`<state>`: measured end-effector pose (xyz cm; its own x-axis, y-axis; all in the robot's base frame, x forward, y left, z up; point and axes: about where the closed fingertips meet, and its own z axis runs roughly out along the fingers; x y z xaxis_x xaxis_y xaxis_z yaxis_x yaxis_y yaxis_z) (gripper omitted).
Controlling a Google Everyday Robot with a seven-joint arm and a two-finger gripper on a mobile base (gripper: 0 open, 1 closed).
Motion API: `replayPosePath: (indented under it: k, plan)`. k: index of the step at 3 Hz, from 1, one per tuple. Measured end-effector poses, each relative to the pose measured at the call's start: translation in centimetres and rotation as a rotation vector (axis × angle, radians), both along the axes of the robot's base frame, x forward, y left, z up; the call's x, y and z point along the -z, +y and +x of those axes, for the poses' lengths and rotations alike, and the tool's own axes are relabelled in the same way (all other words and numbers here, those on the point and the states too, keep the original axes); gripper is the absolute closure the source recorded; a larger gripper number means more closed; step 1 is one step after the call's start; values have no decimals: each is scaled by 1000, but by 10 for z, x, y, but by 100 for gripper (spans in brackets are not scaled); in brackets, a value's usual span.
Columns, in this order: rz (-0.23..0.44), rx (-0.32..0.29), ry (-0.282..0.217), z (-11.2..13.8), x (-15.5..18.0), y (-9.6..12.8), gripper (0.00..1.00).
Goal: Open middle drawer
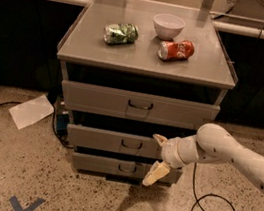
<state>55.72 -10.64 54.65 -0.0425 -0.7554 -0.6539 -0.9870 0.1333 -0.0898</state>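
Open middle drawer: not started as far as contact goes.

- middle drawer [98, 139]: second of three fronts in the grey cabinet [81, 50], under the top drawer [97, 99] and over the bottom drawer [96, 163]. It looks shut, with no gap I can make out.
- handle [131, 144]: small dark wire pull at dead centre of that front. Nothing is on it.
- gripper [156, 156]: at 3 o'clock from the handle, near but apart from it, in front of the right end of the drawer front. The pincer is spread wide and holds nothing. The fingers are stacked, one up by the drawer's top edge and the other down at 6 o'clock over the bottom drawer's front.
- arm [234, 156]: enters from 4 o'clock of the view.

Done: gripper is at roughly the right height and opened.
Left: shift toward 9 o'clock until the pull sits between the fingers, close, then draw straight out.

My read: the stacked fingers suit a horizontal pull. The lower finger rides low, so it could snag the bottom drawer's handle on the way across.

On the cabinet top, clock from its centre, all out of the way: green can [120, 33] at 10, bowl [168, 26] at 1, red can [176, 50] on its side at 3. Paper [31, 110] lies on the floor at 9 o'clock from the drawers.
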Motion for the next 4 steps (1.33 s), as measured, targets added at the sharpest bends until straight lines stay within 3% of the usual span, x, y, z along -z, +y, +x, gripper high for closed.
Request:
replayPosePath:
  k: [1,2,3,4]
  plan:
    - [20,-3,50,16,42,9,0]
    - [20,-3,50,16,42,9,0]
    - [59,13,38,21,51,10,0]
    - [108,30,-2,45,73,16,0]
